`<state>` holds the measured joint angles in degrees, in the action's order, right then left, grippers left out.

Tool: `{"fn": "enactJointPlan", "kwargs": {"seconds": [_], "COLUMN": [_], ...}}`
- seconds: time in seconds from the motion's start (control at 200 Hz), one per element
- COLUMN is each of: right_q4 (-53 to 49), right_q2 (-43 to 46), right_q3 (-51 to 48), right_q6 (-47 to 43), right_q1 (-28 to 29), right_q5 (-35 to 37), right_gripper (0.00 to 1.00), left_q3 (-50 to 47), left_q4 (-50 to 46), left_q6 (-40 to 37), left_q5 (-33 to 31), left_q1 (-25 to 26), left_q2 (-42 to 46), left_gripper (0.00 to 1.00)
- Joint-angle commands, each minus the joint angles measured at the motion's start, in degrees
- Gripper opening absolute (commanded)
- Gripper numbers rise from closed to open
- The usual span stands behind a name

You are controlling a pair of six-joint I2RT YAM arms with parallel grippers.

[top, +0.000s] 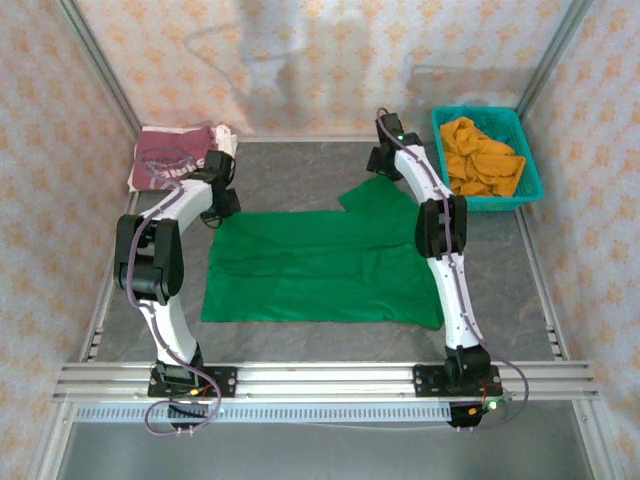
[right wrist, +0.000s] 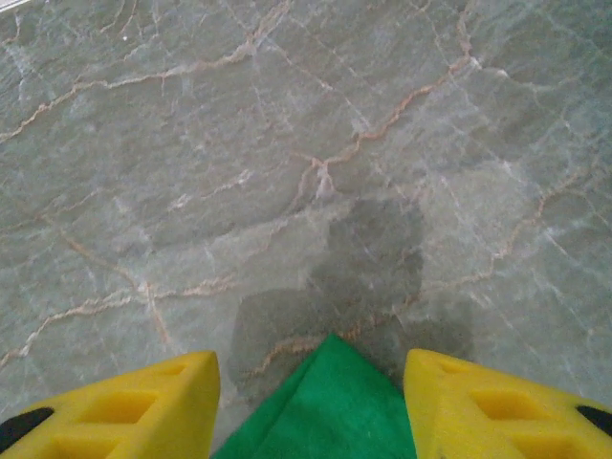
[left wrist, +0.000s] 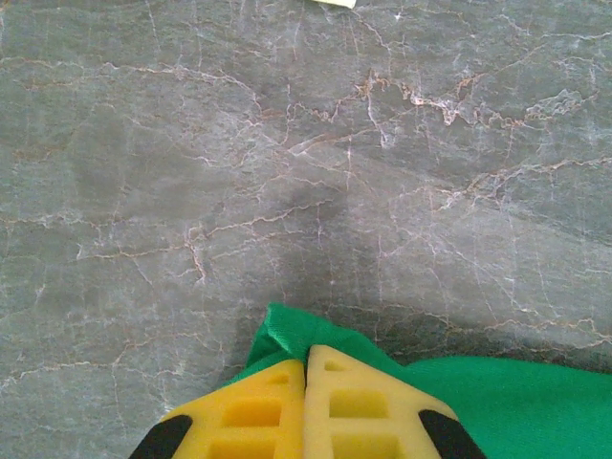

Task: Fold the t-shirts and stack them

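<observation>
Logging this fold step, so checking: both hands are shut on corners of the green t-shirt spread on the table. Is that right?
Not quite. The left hand is shut on a corner of the green t-shirt, but the right hand is open. The right wrist view shows its fingers standing apart, with the shirt's corner lying between them, not gripped.

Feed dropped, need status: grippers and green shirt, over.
Left gripper shut on green t-shirt corner. Right gripper open astride another corner. Shirt spread flat, nothing in the way.
</observation>
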<state>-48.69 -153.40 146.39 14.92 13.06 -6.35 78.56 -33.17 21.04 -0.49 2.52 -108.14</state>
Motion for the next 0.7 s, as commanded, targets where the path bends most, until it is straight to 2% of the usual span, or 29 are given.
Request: {"fn": "enactJointPlan", "kwargs": {"seconds": [0.0,0.095,0.235,0.28,0.415,0.566,0.696], "right_q4": [-2.2,-1.3,-1.8,-2.4,-4.1,-4.7,-3.6], "right_q2": [-3.3,-4.5,-5.7,-5.7,-4.9,-2.5,0.2], "right_q3": [4.8,5.2,5.4,5.4,4.9,4.2,3.9], "right_q6": [0.0,-0.1,-1.4,-1.7,-1.4,-0.3,-0.4], "right_q1": [-0.1,-0.1,0.9,1.2,1.8,1.9,1.9], "right_q5": [4.0,4.0,3.5,3.4,4.8,6.7,7.7], "right_gripper": [0.55,0.55,0.5,0.45,0.18,0.06,0.0], "left_q3": [0.5,0.5,0.8,0.9,1.1,1.4,2.3], "left_q4": [0.1,0.3,0.4,0.4,0.6,0.8,1.0], "left_q6": [-0.8,-0.9,-0.8,-0.7,-0.6,-0.3,0.3], "left_q5": [-1.0,-1.2,-1.2,-1.1,-1.0,-0.8,-0.7], "left_q1": [0.0,0.0,0.0,0.0,0.0,0.0,-0.1], "left_q2": [-0.9,-0.9,-2.3,-2.7,-3.2,-4.0,-4.0], "left_gripper": [0.0,0.0,0.0,0.0,0.0,0.0,0.0]}}
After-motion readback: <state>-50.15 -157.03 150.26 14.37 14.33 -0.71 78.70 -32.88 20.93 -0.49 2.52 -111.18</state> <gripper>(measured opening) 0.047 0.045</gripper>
